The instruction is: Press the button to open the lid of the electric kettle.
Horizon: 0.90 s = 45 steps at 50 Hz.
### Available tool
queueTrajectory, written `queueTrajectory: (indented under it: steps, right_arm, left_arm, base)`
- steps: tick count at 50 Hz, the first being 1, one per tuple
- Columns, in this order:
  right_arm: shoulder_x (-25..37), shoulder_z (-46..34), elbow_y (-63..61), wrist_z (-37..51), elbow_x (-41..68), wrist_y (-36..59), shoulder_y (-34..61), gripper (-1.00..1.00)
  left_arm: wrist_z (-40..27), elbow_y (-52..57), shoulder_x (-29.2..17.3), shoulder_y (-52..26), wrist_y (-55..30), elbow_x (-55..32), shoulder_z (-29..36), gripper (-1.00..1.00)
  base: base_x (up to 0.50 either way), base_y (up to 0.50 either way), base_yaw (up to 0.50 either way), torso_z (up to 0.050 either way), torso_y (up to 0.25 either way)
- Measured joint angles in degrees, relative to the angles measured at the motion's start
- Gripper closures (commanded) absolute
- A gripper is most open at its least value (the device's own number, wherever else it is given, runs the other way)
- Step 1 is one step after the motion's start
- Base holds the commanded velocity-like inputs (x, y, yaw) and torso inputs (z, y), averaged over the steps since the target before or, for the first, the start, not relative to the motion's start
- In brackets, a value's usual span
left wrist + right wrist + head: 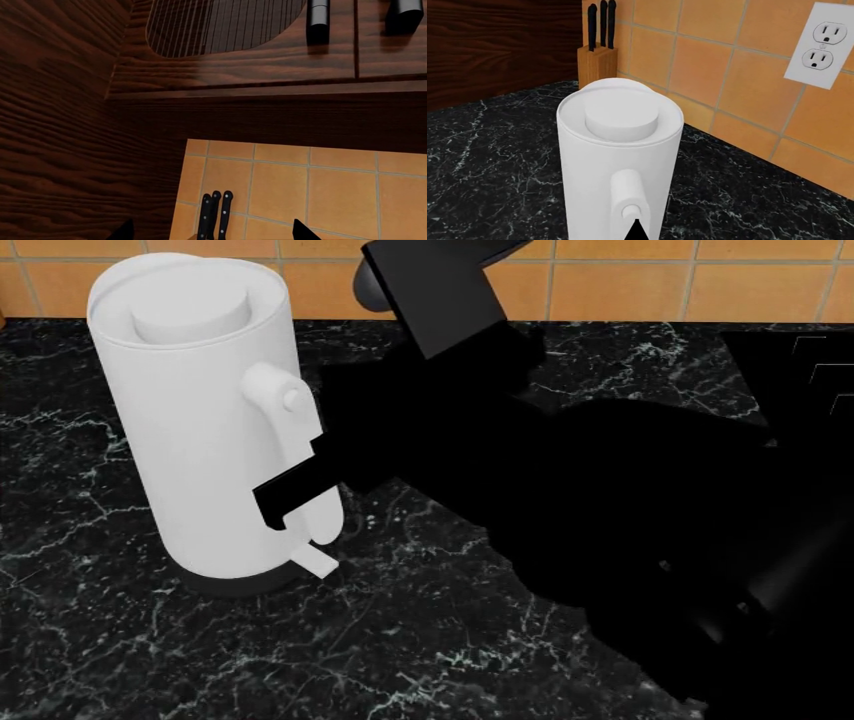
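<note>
A: On the black marble counter (441, 640), near the orange tile wall (747, 280), stands the electric kettle (200, 470), upright, handle (287, 455) turned toward the robot's right arm.

B: Lid?

A: The lid (620, 117) sits flat and closed, knob in the centre. Rigid plastic by the look, smooth, probably slippery. The kettle is tall and narrow and likely light if empty, so a sideways shove could tip or slide it.

B: So where does the robot touch it?

A: No grasp needed, in the annotator's judgement. A small round button (632, 211) shows at the top of the handle. Press should go straight along the button's axis, short and firm, so the body doesn't skid.

B: Right gripper?

A: The right gripper (287, 502) is just beside the handle, lower than the button in the head view. One dark tip shows in the right wrist view just under the button. How far its fingers are spread cannot be told; the arm is a black mass.

B: Left?

A: The left gripper (210, 232) is away from the kettle, pointing at wooden cabinets (253, 65) and a knife block (597, 60). Two tips set well apart, spread wide, holding nothing.
</note>
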Motion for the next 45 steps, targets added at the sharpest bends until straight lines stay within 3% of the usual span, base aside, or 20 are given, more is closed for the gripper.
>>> queueTrajectory:
  steps: [45]
  right_arm:
    - [-4.1,-9.3,13.7,-8.0,-7.6,-8.9,1.5,1.0]
  left_arm:
    - [-0.6,-0.3,-0.7,0.1,0.4,-0.5,0.4,-1.0]
  base:
    - [0.0,0.0,0.0,0.0,0.0]
